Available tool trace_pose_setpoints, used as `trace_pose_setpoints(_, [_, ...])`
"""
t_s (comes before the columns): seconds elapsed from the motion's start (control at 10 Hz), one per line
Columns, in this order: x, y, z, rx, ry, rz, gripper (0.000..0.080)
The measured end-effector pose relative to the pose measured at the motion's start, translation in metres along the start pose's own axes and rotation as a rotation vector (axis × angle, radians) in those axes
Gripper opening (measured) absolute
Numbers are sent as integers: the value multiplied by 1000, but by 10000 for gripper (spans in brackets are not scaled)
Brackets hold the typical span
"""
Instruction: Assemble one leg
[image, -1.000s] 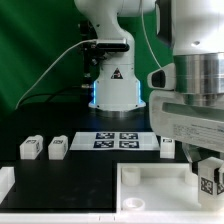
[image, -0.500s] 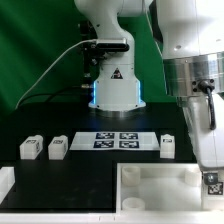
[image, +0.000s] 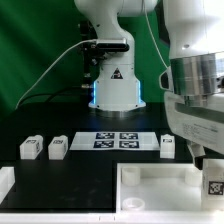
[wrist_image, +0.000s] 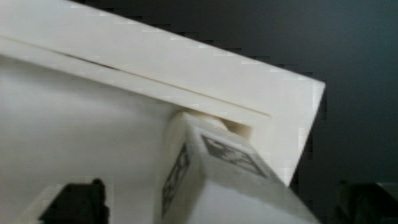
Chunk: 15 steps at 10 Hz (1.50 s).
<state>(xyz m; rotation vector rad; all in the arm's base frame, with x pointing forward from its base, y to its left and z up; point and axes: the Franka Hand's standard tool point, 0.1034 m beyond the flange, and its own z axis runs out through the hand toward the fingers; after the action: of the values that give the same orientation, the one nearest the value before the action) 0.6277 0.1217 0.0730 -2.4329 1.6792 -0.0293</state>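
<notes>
The leg (image: 213, 186), a small white block with a black-and-white tag, stands upright at the corner of the large white rimmed tray-like piece (image: 150, 176), at the exterior view's right edge. In the wrist view the leg (wrist_image: 228, 170) sits against that piece's corner (wrist_image: 196, 80). My gripper (image: 208, 172) hangs straight over the leg. Its dark fingertips (wrist_image: 75, 202) stand apart on either side of the leg (wrist_image: 222, 205) with a gap showing, so it is open. Three more legs lie on the black table: two on the left (image: 30, 148) (image: 57, 147) and one on the right (image: 167, 145).
The marker board (image: 118, 140) lies in front of the robot base (image: 113, 88). A white L-shaped piece (image: 5, 184) sits at the exterior view's left edge. Green cloth hangs behind the table.
My wrist has turned above the leg over the last second. The leg stays at the tray-like piece's corner, a touch lower in the exterior view.
</notes>
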Motion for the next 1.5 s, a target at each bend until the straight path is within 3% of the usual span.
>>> trace_pose_setpoints(0.1, [-7,3,1,-2,-2,-162,647])
trace_pose_setpoints(0.4, [-4,5,2,-10,3,-462,649])
trace_pose_setpoints(0.5, [-7,1,0,-61,4,-706,649])
trace_pose_setpoints(0.6, [-6,-5,-1,-77,8,-847,649])
trace_pose_setpoints(0.7, [-4,-4,0,-77,9,-873,649])
trace_pose_setpoints(0.8, [-4,-3,1,-77,9,-852,649])
trace_pose_setpoints(1.0, [-4,-3,1,-77,9,-835,414])
trace_pose_setpoints(1.1, [1,-1,1,-78,14,-679,414])
trace_pose_setpoints(1.2, [8,0,0,-75,19,-566,302])
trace_pose_setpoints(1.5, [6,0,1,-60,15,-82,298])
